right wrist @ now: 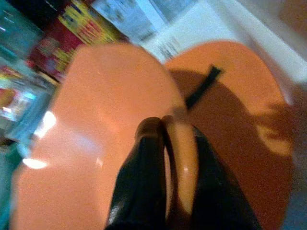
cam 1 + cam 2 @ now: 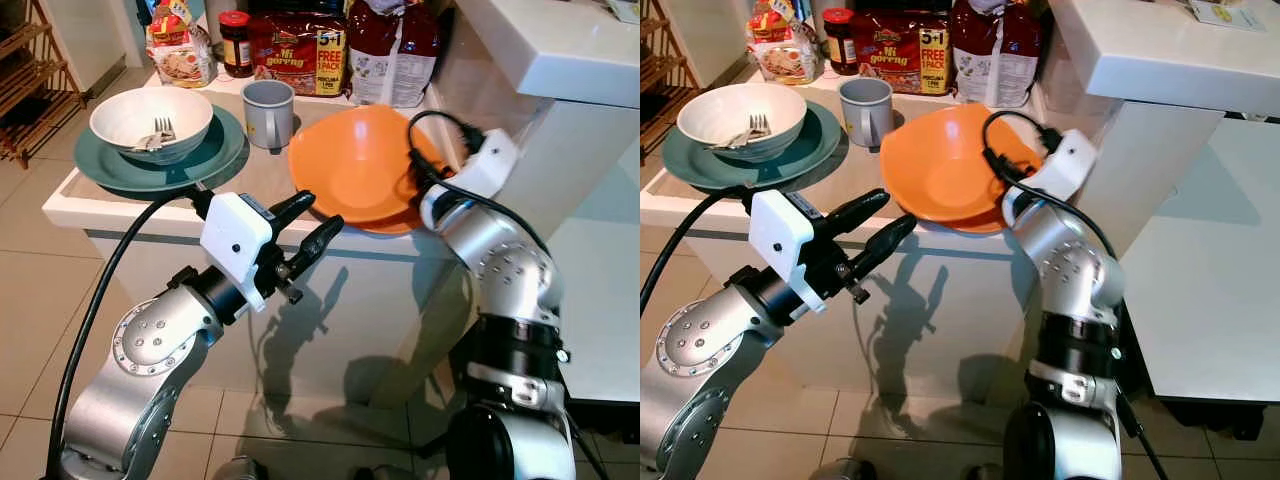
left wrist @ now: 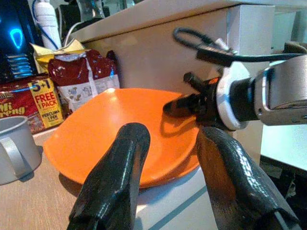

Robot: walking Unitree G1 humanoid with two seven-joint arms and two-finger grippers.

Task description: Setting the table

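Note:
An orange bowl (image 2: 345, 160) sits tilted at the front edge of the counter (image 2: 130, 215), over an orange plate (image 2: 400, 224). My right gripper (image 1: 165, 125) is shut on the bowl's right rim, one finger inside and one outside; it also shows at the rim as right gripper (image 2: 420, 172). My left gripper (image 2: 318, 212) hovers open just in front of the counter edge, pointing at the bowl's left side, with nothing between its fingers (image 3: 120, 158). Further left a white bowl (image 2: 150, 118) holding a fork (image 2: 160, 128) rests on a teal plate (image 2: 215, 152). A grey mug (image 2: 268, 112) stands between the two settings.
Noodle packets (image 2: 298, 50), a red bag (image 2: 390, 50) and a jar (image 2: 236, 42) line the back of the counter. A raised white ledge (image 2: 570, 50) stands to the right of the bowl. A wooden rack (image 2: 30, 80) stands on the tiled floor at left.

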